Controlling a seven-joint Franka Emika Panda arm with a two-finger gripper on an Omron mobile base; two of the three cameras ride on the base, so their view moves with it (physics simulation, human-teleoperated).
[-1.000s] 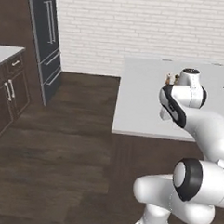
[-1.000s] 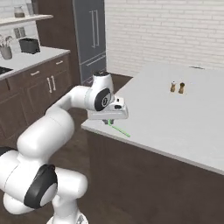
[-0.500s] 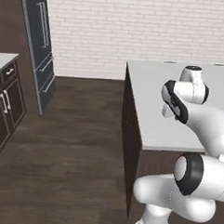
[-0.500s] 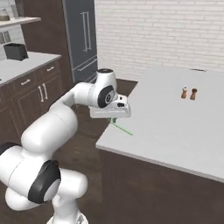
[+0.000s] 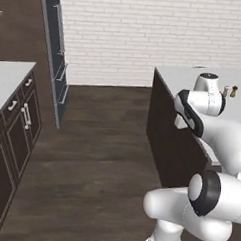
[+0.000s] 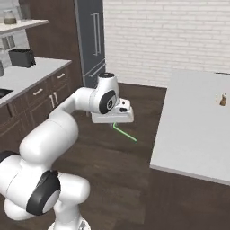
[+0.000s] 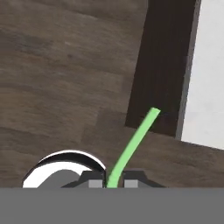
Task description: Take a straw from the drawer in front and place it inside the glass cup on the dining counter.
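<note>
dark wood floor under the arm, white brick wall behind. gripper [image 7: 113, 179] clamped on the light-green straw [image 6: 124, 133], which angles down and away from the fingers over the floor, short of the dining counter [image 6: 193, 130] edge. two small shakers [image 6: 222, 99] stand far back on the white slab. fridge [image 6: 92, 40] by the wall.

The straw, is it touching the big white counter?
Apart. In the right base view the straw hangs from the gripper over dark floor, with a clear gap before the dining counter.
</note>
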